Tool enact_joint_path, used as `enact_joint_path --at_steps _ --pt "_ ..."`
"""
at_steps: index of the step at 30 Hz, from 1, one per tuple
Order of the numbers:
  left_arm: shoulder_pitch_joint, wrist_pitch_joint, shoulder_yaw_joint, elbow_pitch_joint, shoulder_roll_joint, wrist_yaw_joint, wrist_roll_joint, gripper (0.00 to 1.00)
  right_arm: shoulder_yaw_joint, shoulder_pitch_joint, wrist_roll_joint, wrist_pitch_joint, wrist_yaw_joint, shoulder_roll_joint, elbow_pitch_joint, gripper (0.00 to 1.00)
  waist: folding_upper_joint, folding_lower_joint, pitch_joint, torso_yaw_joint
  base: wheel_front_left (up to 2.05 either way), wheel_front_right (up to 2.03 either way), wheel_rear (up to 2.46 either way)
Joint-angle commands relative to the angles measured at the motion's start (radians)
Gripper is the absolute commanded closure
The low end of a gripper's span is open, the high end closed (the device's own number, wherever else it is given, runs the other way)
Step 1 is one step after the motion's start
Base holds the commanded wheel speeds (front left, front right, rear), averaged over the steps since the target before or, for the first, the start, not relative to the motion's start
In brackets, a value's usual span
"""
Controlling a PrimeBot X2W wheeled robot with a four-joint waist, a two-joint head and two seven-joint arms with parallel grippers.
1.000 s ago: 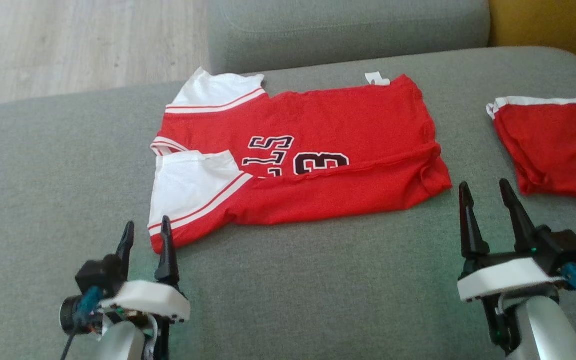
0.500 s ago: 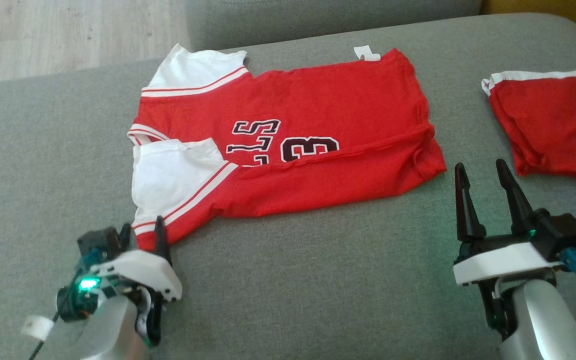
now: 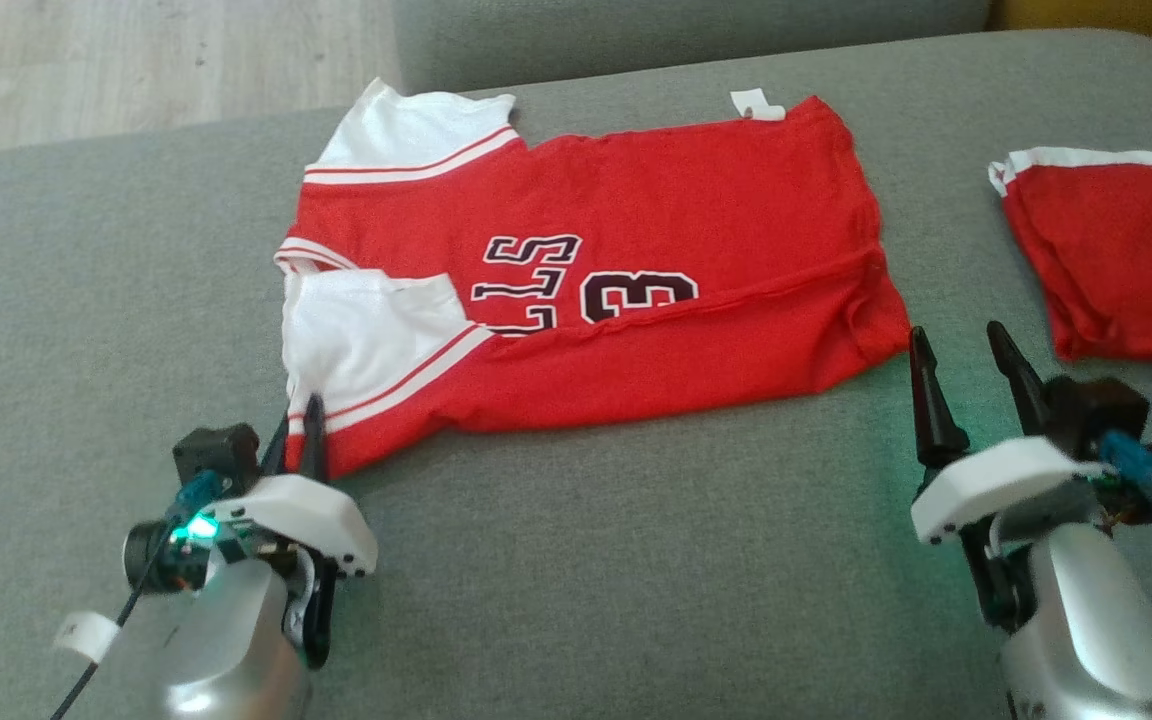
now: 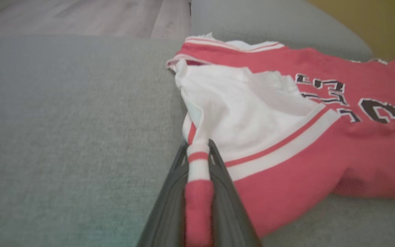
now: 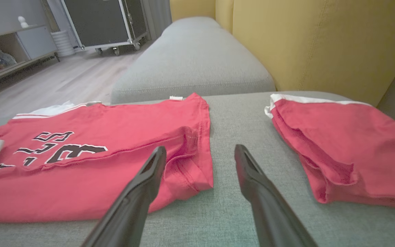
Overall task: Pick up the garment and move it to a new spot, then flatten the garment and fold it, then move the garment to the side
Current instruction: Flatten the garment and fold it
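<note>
The red-and-white jersey (image 3: 616,250) lies across the grey sofa seat (image 3: 636,560), its long axis running left to right and its near edge folded over. The left claw (image 3: 298,432) is clamped on the near sleeve's striped cuff. The right claw (image 3: 958,340), spread wide and empty, hovers just beside the hem corner, which lies slightly to its left, making it the nearer arm for that end.

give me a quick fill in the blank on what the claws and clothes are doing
The left claw is shut on the ____ of the jersey.
The right claw is ____, holding nothing.
The shorts lie on the ____ side of the jersey, by the robot's own sides.
Missing words: sleeve; open; right.
</note>
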Motion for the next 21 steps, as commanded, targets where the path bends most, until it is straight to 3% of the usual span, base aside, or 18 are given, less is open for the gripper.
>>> enact_joint_path --at_steps 1,12,21 --pt "-0.033 -0.051 0.016 -0.050 0.026 -0.007 0.013 1.00 0.003 -0.067 -0.021 0.036 0.003 0.008 0.006 0.00 0.0000 -0.0001 -0.004 0.012 0.00 0.00 0.00" --pt "-0.062 -0.115 -0.032 -0.197 0.006 -0.023 0.056 1.00 -0.011 -0.236 -0.157 0.185 0.003 0.013 0.256 0.00 0.0000 -0.0001 0.012 0.065 0.00 0.00 0.00" --pt "-0.057 -0.118 -0.062 -0.229 -0.006 -0.026 0.057 1.00 -0.194 -0.309 -0.334 0.219 0.003 0.014 0.424 0.00 0.0000 -0.0001 0.024 0.099 0.00 0.00 0.00"
